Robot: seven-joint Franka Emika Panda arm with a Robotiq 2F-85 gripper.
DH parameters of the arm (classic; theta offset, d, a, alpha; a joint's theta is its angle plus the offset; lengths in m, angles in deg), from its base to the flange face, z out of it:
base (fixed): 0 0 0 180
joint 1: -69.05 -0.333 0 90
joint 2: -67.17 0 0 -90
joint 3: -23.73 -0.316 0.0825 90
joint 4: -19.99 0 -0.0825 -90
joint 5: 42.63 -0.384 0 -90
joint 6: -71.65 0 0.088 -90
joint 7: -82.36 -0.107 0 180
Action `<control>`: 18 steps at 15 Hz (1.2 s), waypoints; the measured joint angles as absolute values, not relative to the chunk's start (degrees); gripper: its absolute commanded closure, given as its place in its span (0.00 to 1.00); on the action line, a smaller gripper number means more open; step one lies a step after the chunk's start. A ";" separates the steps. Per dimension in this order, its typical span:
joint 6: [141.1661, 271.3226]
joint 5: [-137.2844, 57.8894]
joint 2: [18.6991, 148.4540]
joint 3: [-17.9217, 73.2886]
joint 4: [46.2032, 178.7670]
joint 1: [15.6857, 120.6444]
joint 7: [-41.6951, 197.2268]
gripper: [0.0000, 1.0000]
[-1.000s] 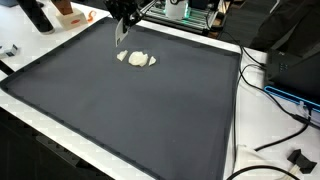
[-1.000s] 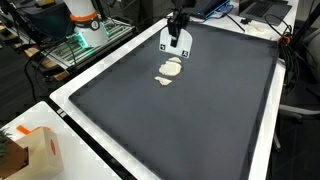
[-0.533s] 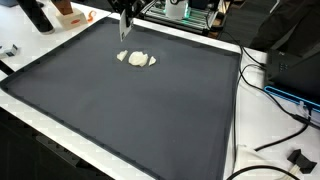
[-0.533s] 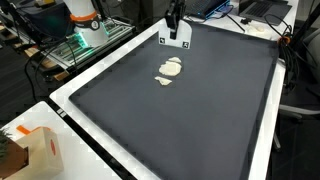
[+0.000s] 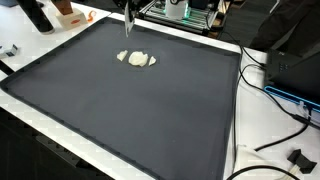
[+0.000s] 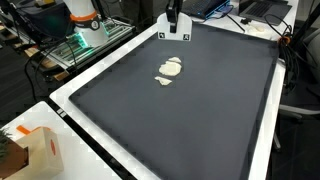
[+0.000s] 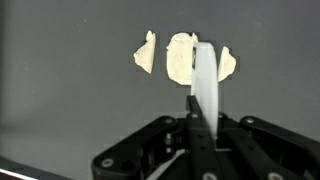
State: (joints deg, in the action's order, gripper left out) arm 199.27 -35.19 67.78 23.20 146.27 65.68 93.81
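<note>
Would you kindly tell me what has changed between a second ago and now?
The hand, shut on a flat white piece, rose higher above the black mat. Nothing was taken hold of or let go. The pale scraps on the mat stayed where they were.

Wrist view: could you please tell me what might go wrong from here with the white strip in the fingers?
1. The strip seems pinched only near its middle by the fingers, so it may slip or twist.
2. The three pale pieces lie loose and close together on the mat; a low pass with the strip could scatter them.
</note>
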 measured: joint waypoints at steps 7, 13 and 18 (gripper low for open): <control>198.91 -35.68 66.52 22.19 146.28 65.63 100.75 0.96; 198.66 -35.72 66.26 21.96 146.28 65.59 101.85 0.96; 198.77 -35.71 67.64 22.17 146.09 65.92 102.31 0.99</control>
State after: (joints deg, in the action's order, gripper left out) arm 198.77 -35.71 67.64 22.17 146.09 65.92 102.31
